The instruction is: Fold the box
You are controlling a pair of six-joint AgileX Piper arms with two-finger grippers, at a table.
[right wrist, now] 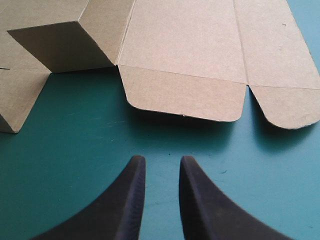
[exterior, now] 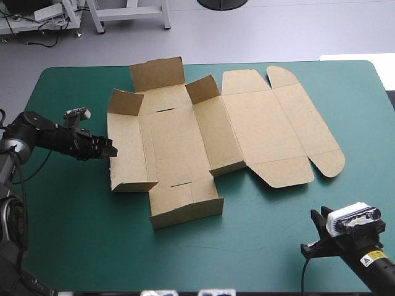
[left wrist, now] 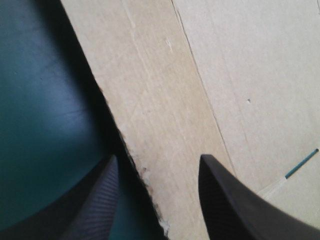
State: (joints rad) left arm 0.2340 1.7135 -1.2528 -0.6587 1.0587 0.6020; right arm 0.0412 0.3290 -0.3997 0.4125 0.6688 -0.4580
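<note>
So the brown box (exterior: 203, 135) is lying opened out mid-table on the teal-green cover (exterior: 74, 228). It's mostly flat, with a few flaps on its left half standing up. The left gripper (left wrist: 157, 159) is right at the box's left edge with its fingers spread, 1 over the board and 1 over the cover, gripping nothing. The right gripper (right wrist: 159, 162) is well apart from the box near the front right corner. Its 2 fingers are barely parted and empty, with the box ahead of it.

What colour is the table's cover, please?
The cover is teal-green, clearest in the high view.
</note>
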